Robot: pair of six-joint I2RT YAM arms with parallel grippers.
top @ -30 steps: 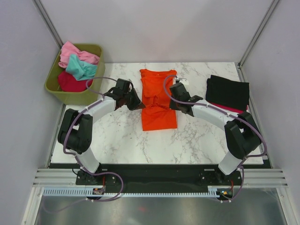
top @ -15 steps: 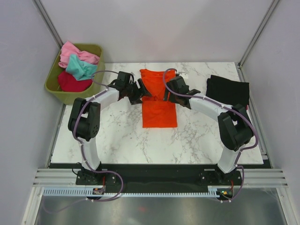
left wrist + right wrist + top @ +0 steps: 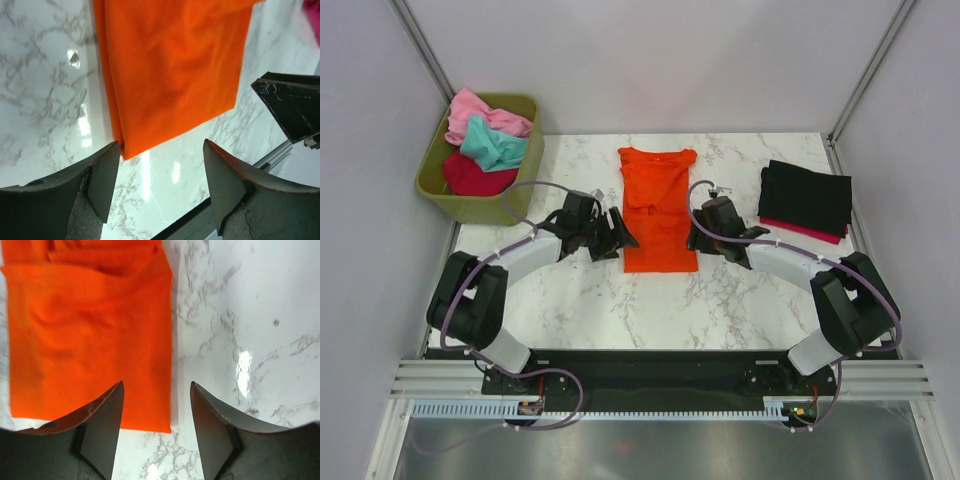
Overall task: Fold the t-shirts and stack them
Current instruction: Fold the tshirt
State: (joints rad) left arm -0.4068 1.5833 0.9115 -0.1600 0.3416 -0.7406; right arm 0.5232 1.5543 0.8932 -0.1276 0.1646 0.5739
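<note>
The orange t-shirt [image 3: 658, 210] lies flat in the middle of the table, folded into a long narrow strip with its collar at the far end. My left gripper [image 3: 620, 236] stands open just left of its near left corner, and nothing is between the fingers. In the left wrist view that gripper [image 3: 161, 150] hangs over bare marble beside the orange cloth [image 3: 170, 65]. My right gripper [image 3: 697, 233] is open at the near right side. Its wrist view shows the gripper [image 3: 157, 385] over the corner of the orange cloth [image 3: 90, 340], not touching it.
A folded black t-shirt [image 3: 806, 194] rests on a crimson one [image 3: 812, 232] at the table's right. The olive-green bin [image 3: 435, 186] at the far left holds pink [image 3: 470, 106], teal [image 3: 492, 146] and dark red [image 3: 472, 178] t-shirts. Grey walls enclose the table.
Both grippers were shut at the orange t-shirt's sides; they have opened, let go of it and drawn back to its near corners.
</note>
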